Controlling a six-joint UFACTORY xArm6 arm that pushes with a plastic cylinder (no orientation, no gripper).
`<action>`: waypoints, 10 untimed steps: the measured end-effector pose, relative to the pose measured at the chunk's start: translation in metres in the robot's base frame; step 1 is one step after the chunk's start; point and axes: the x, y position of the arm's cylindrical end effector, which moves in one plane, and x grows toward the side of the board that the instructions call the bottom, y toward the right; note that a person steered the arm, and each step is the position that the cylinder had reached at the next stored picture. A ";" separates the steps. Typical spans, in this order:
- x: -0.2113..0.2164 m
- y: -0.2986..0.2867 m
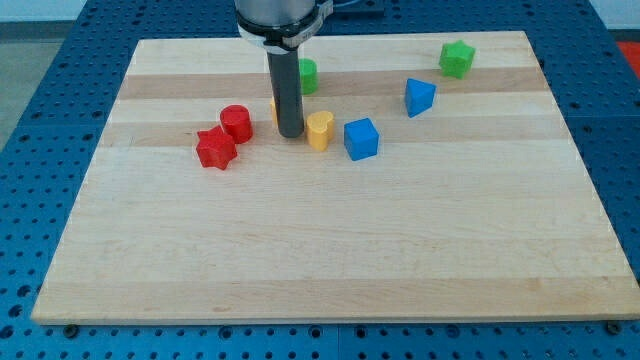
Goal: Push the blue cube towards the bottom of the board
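The blue cube (361, 139) lies on the wooden board (330, 250), a little above its middle. My tip (290, 134) stands to the view's left of it, with a yellow heart block (319, 129) between the two. The tip is apart from the blue cube and close to the yellow heart's left side. A second yellow block (273, 110) is mostly hidden behind the rod.
A red cylinder (236, 122) and a red star block (216, 148) lie left of the tip. A green block (308, 75) sits behind the rod. A blue triangular block (419, 96) and a green star-like block (456, 59) lie at the upper right.
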 end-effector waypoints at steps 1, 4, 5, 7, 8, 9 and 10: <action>0.000 0.000; 0.044 0.010; 0.024 0.052; 0.021 0.052; -0.020 0.054; 0.001 0.078; 0.025 0.123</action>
